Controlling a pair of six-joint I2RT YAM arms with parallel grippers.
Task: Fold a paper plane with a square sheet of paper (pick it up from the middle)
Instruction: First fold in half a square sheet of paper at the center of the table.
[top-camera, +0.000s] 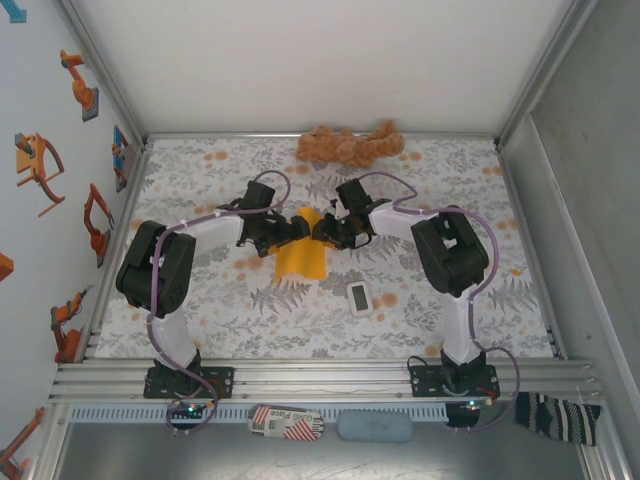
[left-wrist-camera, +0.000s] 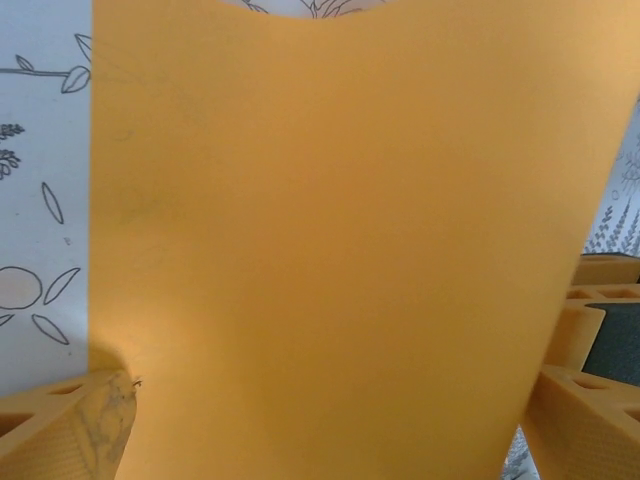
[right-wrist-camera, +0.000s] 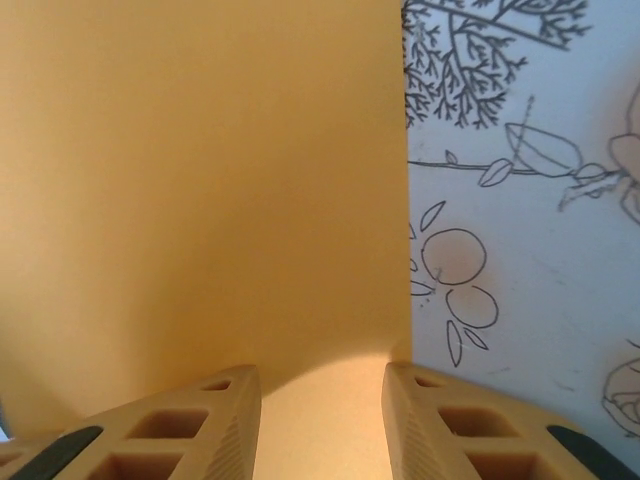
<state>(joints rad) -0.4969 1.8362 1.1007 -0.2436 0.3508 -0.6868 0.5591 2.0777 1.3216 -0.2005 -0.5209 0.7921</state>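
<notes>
At the centre of the table (top-camera: 450, 320), the square sheet of paper (top-camera: 301, 260) runs near-to-far between the wide-spread left gripper (top-camera: 293, 231) and the half-parted right gripper (top-camera: 319, 232), neither grasping it.

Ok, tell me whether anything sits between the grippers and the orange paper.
Nothing visible does. The square sheet of paper sits directly under the left gripper and the right gripper, both with their fingers apart over it. The white device and the plush toy lie apart from it, out of the way.
</notes>
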